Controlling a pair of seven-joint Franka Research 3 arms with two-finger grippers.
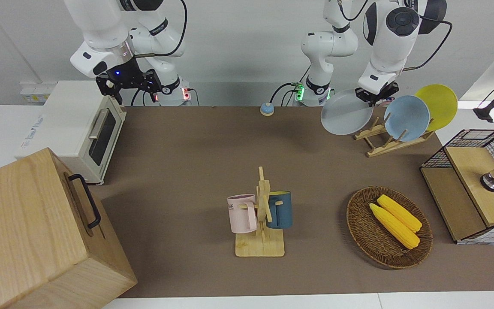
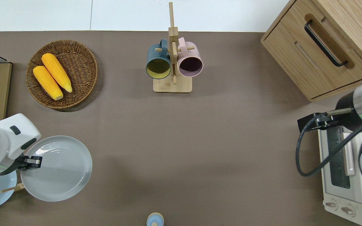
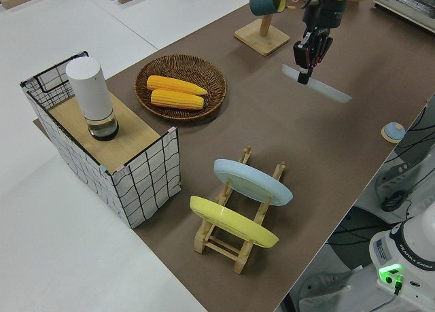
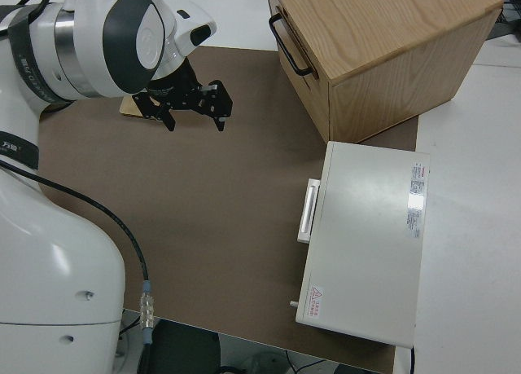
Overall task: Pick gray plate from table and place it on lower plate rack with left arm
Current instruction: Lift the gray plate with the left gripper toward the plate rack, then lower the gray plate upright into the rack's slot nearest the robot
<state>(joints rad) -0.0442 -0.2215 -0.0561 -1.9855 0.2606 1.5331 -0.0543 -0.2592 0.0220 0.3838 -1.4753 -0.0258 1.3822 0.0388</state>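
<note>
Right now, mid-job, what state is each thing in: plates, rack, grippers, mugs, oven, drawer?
gray plate: lifted, tilted, gripped at its rim.
left gripper: shut on the gray plate.
plate rack: slot nearest the robots free.
sky-blue plate: standing in the rack.
yellow plate: standing in the rack.
right gripper: open, parked.
dark blue mug and pink mug: hanging on the mug tree.
toaster oven: door closed.
wooden drawer box: closed.

A robotics lab staged as a kitchen: two white arms bolted at a brown table (image 1: 195,146) with a toaster oven (image 1: 85,128), mug tree (image 1: 262,214) and plate rack (image 1: 386,139), amid bare white walls
</note>
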